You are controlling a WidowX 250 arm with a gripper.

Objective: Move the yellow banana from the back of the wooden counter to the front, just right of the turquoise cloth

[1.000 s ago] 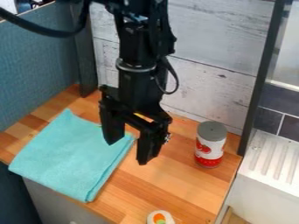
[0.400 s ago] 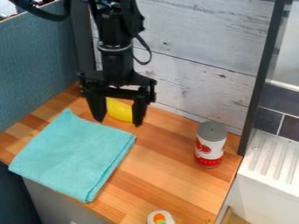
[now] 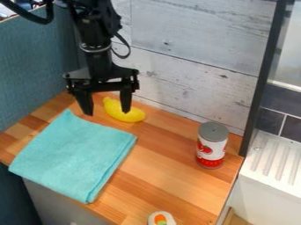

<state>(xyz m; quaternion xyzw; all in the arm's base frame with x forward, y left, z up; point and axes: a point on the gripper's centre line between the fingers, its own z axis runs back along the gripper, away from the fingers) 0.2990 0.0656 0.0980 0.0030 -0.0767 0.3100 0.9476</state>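
Yellow banana, smooth and curved, lies on the striped wooden counter near the back, behind the folded, soft-looking turquoise cloth. The black gripper hangs beside it, fingers spread wide with nothing between them. A cylindrical can stands upright to the right, near whitewashed planks.

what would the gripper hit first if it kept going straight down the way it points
Probably the yellow banana-shaped thing or the wooden counter just beside it; depth is unclear from this one slanted view.
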